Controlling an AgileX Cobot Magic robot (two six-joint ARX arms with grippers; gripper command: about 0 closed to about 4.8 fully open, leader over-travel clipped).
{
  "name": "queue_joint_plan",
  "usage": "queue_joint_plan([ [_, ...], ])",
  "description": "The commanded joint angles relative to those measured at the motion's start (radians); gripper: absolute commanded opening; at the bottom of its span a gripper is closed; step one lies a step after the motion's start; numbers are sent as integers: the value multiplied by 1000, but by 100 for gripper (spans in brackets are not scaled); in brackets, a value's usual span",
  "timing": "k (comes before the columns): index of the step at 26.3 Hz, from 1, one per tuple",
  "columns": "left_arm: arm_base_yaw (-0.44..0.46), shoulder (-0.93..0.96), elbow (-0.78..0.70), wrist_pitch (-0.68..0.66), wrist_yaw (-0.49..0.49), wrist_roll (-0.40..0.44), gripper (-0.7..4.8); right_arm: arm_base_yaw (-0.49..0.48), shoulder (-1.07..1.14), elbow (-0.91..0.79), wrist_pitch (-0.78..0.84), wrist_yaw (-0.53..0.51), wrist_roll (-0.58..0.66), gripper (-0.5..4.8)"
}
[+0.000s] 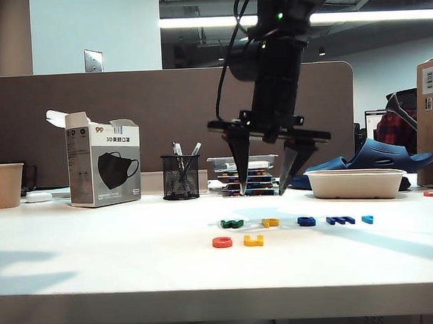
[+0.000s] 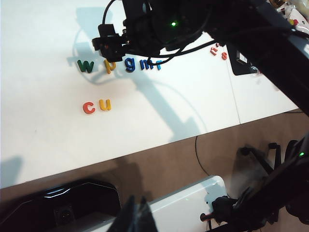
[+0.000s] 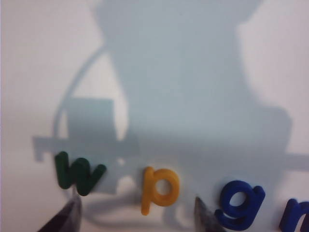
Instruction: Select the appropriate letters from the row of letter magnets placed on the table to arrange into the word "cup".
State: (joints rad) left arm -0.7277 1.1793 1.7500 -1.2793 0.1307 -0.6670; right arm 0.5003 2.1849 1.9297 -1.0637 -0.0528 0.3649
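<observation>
Nearest the exterior camera, on the white table [image 1: 99, 265], lie a red "c" [image 1: 222, 242] and a yellow "u" [image 1: 253, 240], side by side, already forming the start of the word.

Taking the yellow "p" [image 3: 160, 189] as landmark: the right gripper [image 1: 264, 191] hangs directly above it, jaws spread wide and empty, and in the right wrist view one fingertip [image 3: 65, 217] shows on the green "w" [image 3: 78, 172] side of the "p" and the other on the dark blue "g" [image 3: 239, 203] side. So the letter sits squarely between the fingers, below them and not yet touched. Its stem runs across the line between the tips, so the jaws should close across its narrow width. My judgement is that a straight descent and squeeze is what remains, with the neighbours close enough to get nudged.

The left gripper [image 2: 137, 215] is parked far from the "p", beyond the table's front edge; its tips look drawn together and hold nothing. The right arm is clearly the nearer.

Behind the "p", a mesh pen cup [image 1: 180, 177] holds pens, a shallow beige tray [image 1: 355, 183] stands to the right with its contents hidden, and a mask box [image 1: 103, 166] stands open.
</observation>
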Motion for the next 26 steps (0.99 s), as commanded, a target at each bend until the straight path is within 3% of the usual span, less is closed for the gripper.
queue_joint_plan([
  [1, -1, -2, 2, 6, 1, 5, -5, 2, 15, 4, -10, 9, -4, 295],
  [26, -1, -2, 2, 6, 1, 5, -5, 5, 73, 2, -34, -2, -3, 273],
])
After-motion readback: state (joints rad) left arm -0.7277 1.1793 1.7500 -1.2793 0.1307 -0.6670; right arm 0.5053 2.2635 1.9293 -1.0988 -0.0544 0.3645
